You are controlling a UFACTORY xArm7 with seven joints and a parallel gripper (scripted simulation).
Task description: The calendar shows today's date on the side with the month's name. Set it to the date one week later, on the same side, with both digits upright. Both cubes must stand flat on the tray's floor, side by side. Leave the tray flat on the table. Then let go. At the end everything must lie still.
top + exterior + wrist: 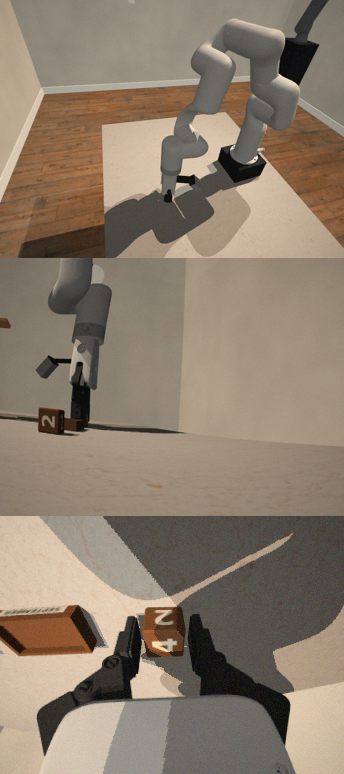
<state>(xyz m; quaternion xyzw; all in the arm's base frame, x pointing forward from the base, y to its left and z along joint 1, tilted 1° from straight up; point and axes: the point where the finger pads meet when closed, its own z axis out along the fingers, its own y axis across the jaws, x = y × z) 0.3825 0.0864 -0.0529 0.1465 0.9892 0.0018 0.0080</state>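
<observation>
Calendar tray (pixel 74 424) (pixel 47 633) lies with its long axis running roughly left to right in the wrist view, lettered side toward that view's upper edge; on the tabletop (pixel 133 150) (pixel 166 466) (pixel 30 576), it is probably just beyond the gripper in the top view, though hidden there. The arm (pixel 214 80) (pixel 90 308) arches over, its gripper (pixel 167 200) (pixel 80 419) (pixel 164 627) pointing down, fingers partway apart astride the 2-and-4 cube (pixel 164 631), gripping nothing. The tray is brown, shallow-walled; the sideways-2 cube (pixel 50 421) stands outside it.
</observation>
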